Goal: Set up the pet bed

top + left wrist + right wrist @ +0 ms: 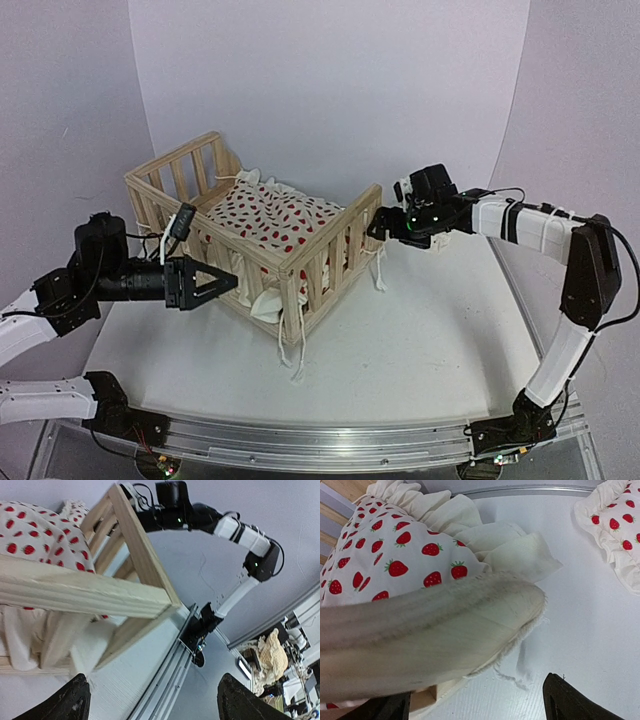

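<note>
The pet bed (322,243), a pale wooden frame with slatted rails, stands mid-table with its red-dotted white cushion (272,217) lying inside; tie strings (297,345) hang over the front corner. My left gripper (226,283) is open, level with the front-left rail and just short of it. In the left wrist view the frame's corner (150,587) fills the upper left, and nothing sits between that gripper's (155,700) fingers. My right gripper (379,225) hovers open at the bed's right corner. Its (475,706) view shows the cushion (395,550) behind a blurred pale band (430,635).
A small red-dotted pillow (615,525) lies on the white table (590,630) beyond the cushion in the right wrist view. A metal rail (320,440) runs along the near table edge. Curved white walls enclose the back.
</note>
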Tool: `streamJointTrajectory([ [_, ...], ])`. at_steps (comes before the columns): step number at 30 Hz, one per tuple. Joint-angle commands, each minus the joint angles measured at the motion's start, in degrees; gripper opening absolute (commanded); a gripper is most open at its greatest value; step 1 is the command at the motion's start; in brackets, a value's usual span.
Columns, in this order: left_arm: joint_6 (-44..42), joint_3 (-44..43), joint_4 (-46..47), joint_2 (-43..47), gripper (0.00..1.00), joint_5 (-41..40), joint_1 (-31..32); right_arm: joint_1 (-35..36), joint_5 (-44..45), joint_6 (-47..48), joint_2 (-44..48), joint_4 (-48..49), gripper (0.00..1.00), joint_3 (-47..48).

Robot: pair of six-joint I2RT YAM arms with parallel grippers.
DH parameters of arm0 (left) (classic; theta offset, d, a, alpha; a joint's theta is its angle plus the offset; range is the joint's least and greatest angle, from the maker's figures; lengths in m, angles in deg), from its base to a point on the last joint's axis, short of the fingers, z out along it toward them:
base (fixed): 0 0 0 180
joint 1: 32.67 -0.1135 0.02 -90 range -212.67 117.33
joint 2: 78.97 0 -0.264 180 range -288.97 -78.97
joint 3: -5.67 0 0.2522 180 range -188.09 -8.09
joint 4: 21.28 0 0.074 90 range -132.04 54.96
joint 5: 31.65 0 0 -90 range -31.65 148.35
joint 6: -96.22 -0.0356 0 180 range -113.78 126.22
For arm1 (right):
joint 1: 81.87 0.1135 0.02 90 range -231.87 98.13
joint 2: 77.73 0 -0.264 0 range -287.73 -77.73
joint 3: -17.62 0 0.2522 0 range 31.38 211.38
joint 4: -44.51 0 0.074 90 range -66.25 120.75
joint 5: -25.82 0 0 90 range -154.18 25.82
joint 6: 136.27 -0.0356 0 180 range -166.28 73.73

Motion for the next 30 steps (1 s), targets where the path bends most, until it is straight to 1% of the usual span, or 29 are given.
streamJointTrajectory([
  [1,-4.4,1.4,8.9,-0.2,0.86,-9.1,9.1,-0.1,-3.1,7.2,7.9,-9.4,0.97,-2.5],
  [3,-5.7,5.0,11.1,-0.7,0.85,-12.4,11.1,0.0,-2.2,7.9,12.6,-12.6,0.98,-5.8],
  [6,-6.7,8.6,16.2,-3.1,0.82,-14.3,11.5,1.2,-3.3,9.0,18.6,-17.4,0.98,-9.7],
  [7,-6.9,8.8,17.7,-4.8,0.80,-14.4,11.6,2.9,-4.1,9.1,20.5,-17.7,0.98,-11.2],
  [8,-7.6,8.4,19.0,-6.5,0.79,-14.2,11.6,6.2,-4.9,9.1,22.2,-17.0,0.98,-13.1],
  [11,-10.4,4.7,21.2,-13.2,0.72,-14.2,11.7,14.4,-7.8,7.2,25.2,-11.0,0.98,-18.9],
  [15,-12.7,-1.1,23.8,-22.3,0.65,-15.7,11.8,22.9,-9.1,1.8,25.0,1.7,0.91,-25.8],
  [17,-13.6,-3.5,24.6,-26.1,0.64,-16.8,12.1,26.4,-9.2,0.4,23.5,9.6,0.83,-27.9],
  [18,-13.3,-4.0,24.8,-27.4,0.66,-18.4,12.5,28.1,-8.6,0.2,22.4,12.3,0.79,-28.2],
  [19,-12.6,-3.8,24.8,-27.9,0.67,-18.9,12.8,29.6,-7.6,0.4,21.4,15.1,0.79,-28.6],
  [21,-10.2,0.1,26.2,-25.5,0.71,-19.0,13.3,32.1,-4.6,1.5,19.5,20.8,0.79,-29.9],
  [23,-8.1,7.1,28.0,-20.3,0.75,-17.9,14.0,33.5,-3.4,1.6,17.1,26.8,0.79,-31.8],
  [25,-6.4,13.2,28.1,-14.2,0.78,-16.7,14.6,34.6,-1.5,2.1,15.4,30.7,0.81,-33.2],
  [27,-5.8,18.9,28.2,-9.5,0.81,-15.9,15.1,35.1,2.4,1.9,14.5,34.5,0.84,-35.1],
  [29,-6.0,21.7,28.6,-7.6,0.82,-16.6,15.5,35.1,6.9,0.0,14.1,40.0,0.85,-38.4],
  [30,-6.2,23.1,30.6,-7.6,0.82,-17.8,15.8,35.1,9.1,-1.0,13.7,44.0,0.85,-40.6],
])
